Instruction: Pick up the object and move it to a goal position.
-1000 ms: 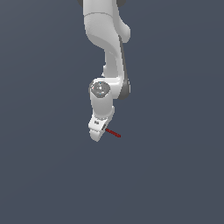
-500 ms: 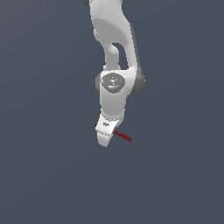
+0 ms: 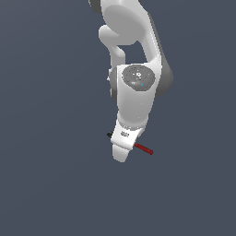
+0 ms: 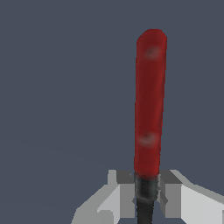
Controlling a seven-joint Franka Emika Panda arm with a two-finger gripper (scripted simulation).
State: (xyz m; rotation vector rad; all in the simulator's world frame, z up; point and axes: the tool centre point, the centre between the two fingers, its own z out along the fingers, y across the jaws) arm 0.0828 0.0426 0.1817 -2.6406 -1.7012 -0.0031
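Observation:
The object is a thin stick-like tool. Its red handle [image 3: 143,148] pokes out toward the exterior view's right of the white hand, and its small black head [image 3: 109,135] shows on the other side. In the wrist view the red handle [image 4: 150,105] stands out long, and the dark shaft [image 4: 145,197] is pinched between the grey finger pads [image 4: 124,192]. My gripper [image 3: 123,150] is shut on the object's shaft and holds it up in the air. The fingertips themselves are hidden behind the hand in the exterior view.
The white arm [image 3: 136,92] comes down from above toward the camera. Around it there is only a plain dark grey-blue background.
The arm with the held object has moved toward the exterior view's right and lower, and looms larger. The grip on the object is unchanged.

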